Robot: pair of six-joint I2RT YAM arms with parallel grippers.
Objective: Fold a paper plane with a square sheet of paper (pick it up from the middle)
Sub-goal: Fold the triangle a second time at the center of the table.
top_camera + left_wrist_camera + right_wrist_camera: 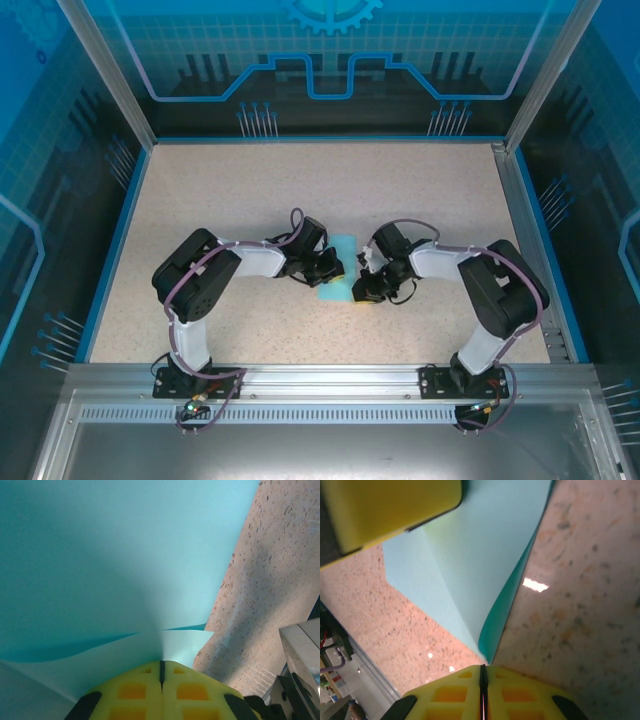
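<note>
Now I am seeing the paper (343, 247) lying on the worktop (250, 190) between the two hands, its long axis running away from the bases. The left hand (161, 665) is closed, pinching its own side of it, and the right hand is opening.

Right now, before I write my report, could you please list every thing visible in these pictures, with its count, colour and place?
sheet of paper: one, light turquoise, partly folded, middle of the table, between the grippers
table: one, speckled beige, inside the enclosure
enclosure walls: three, blue, at the far, left and right sides
metal rail: one, silver, near edge, bearing the arm bases
left arm: one, black and white, near left
right arm: one, black and white, near right
left gripper: one, yellow fingers, shut on the sheet of paper
right gripper: one, yellow fingers, slightly open at the corner of the sheet of paper
</note>
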